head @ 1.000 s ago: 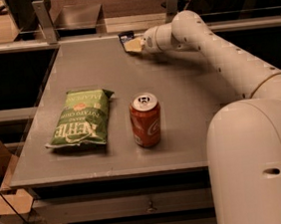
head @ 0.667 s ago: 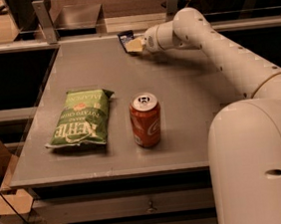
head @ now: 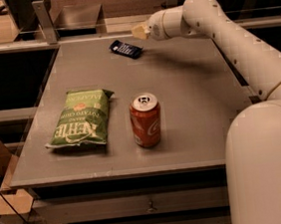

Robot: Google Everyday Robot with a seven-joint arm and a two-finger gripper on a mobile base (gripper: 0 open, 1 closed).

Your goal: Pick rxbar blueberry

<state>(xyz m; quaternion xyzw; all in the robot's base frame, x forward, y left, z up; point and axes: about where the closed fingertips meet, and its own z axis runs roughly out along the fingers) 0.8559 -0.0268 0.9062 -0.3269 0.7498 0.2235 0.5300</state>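
The rxbar blueberry (head: 125, 49) is a small flat dark navy wrapper with pale lettering. It lies flat on the grey table (head: 188, 89) near the far edge, skewed a little. My gripper (head: 139, 31) hovers just above and to the right of the bar's right end, at the end of the white arm (head: 222, 30) that reaches in from the right. Nothing shows in the gripper, and the bar rests on the table apart from it.
A green chip bag (head: 81, 117) lies at the front left. A red soda can (head: 145, 119) stands upright at the front middle. A railing and dark furniture run behind the table's far edge. My white base (head: 269, 165) fills the lower right.
The gripper, which was down over the bar at the far edge, has risen and shifted slightly right. The bar now shows in full on the table, a little nearer the front.
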